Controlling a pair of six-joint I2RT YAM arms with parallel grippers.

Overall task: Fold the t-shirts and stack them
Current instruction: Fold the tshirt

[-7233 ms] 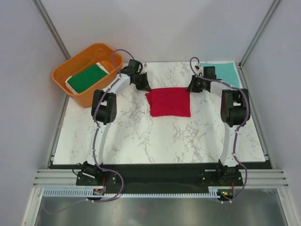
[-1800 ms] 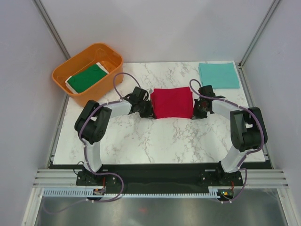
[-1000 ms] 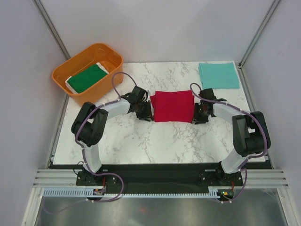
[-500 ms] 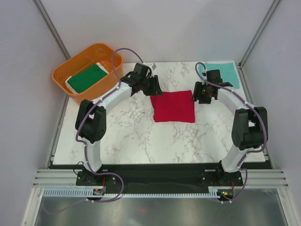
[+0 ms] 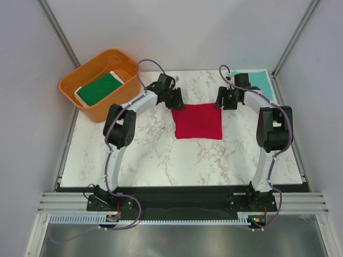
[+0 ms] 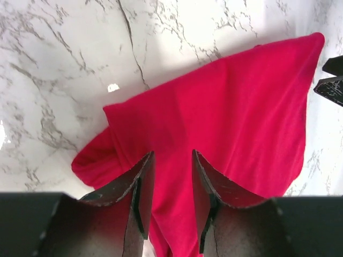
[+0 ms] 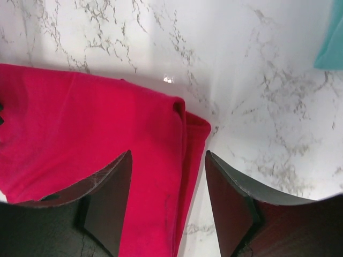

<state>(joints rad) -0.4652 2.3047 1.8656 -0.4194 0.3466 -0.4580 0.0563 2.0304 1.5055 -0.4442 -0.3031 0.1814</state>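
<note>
L tool [image 6: 172, 158], R tool [image 7: 168, 156] — parted over red tee [image 5: 198, 121].

The left arm [image 5: 119, 126] and the right arm [image 5: 273, 128] stretched far forward from their bases, elbows raised, wrists angled in toward each other. The left claw [image 5: 174, 99] pointed down, fingers [image 6: 143, 176] parted slightly. The right claw [image 5: 223, 100], also lowered, was spread wider, gripping nothing.

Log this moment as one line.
red folded cloth t-shirt: flat on marble table | left gripper: open over far-left corner | right gripper: open over far-right corner
</note>
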